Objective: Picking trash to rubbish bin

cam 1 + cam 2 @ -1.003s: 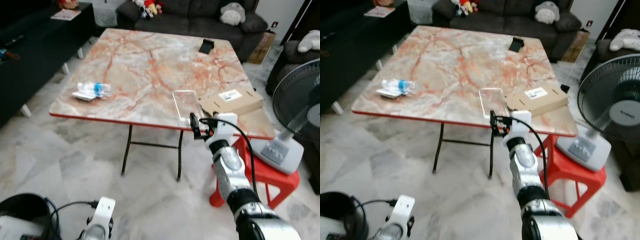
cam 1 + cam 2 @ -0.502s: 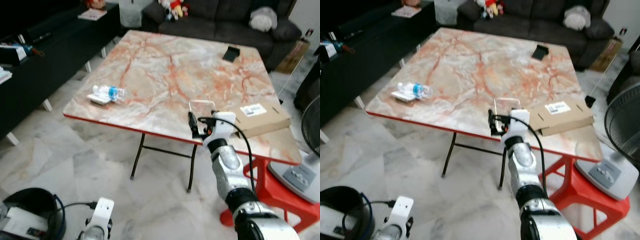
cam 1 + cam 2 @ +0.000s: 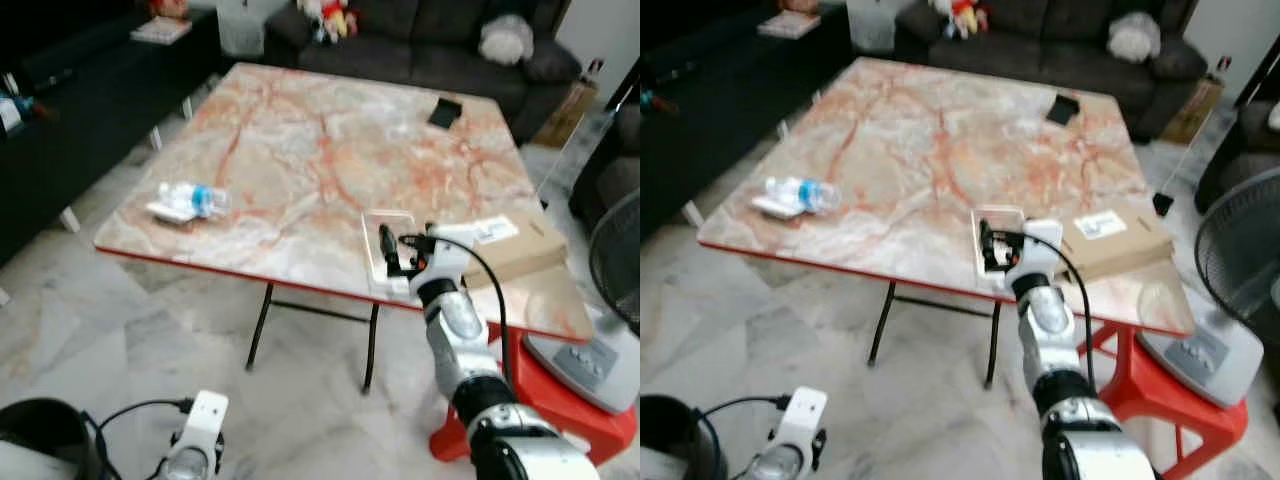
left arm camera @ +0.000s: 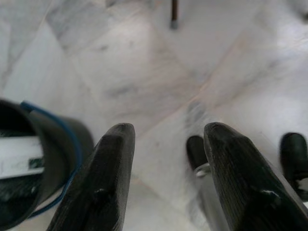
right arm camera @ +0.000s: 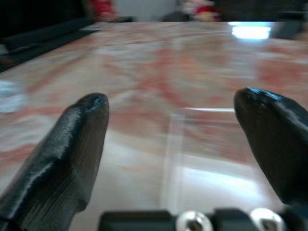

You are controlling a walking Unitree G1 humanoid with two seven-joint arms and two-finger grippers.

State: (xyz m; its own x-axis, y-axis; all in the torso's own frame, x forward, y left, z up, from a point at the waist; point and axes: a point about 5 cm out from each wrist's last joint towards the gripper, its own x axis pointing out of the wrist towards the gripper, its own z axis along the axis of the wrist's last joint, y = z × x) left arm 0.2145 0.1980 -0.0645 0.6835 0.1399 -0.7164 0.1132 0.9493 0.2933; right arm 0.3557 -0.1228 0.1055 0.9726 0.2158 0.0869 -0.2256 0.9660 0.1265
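Trash here means two things on your counter (image 3: 300, 130): a clear plastic tray (image 3: 385, 252) lying flat near the front edge, and a crushed water bottle (image 3: 190, 198) with a blue label at the front left corner, lying on its side on a flat white piece. The two are well apart.

Your right hand (image 3: 392, 248) sits over the tray's near end, fingers spread wide. In the right wrist view you see the two black fingers (image 5: 72, 144) parted with the tray's clear rim (image 5: 211, 144) between them on the marble top; they are not closed on it. Whether a fingertip touches the tray, you cannot tell.

Just beside the tray on its right lies a flat cardboard box (image 3: 500, 245) with a white label. A small dark object (image 3: 444, 112) rests near the far right edge of the counter.

Your left hand (image 4: 168, 168) hangs low over the marble floor (image 3: 120, 330), fingers spread and holding nothing. Next to it in the left wrist view stands the black rubbish bin (image 4: 33, 163), with something white inside; you also see it in the lower left corner of the head view (image 3: 40, 440).

A red plastic stool (image 3: 540, 380) stands under the counter's right corner, with a fan standing on it. A dark sofa (image 3: 420, 40) with soft toys sits beyond the counter.
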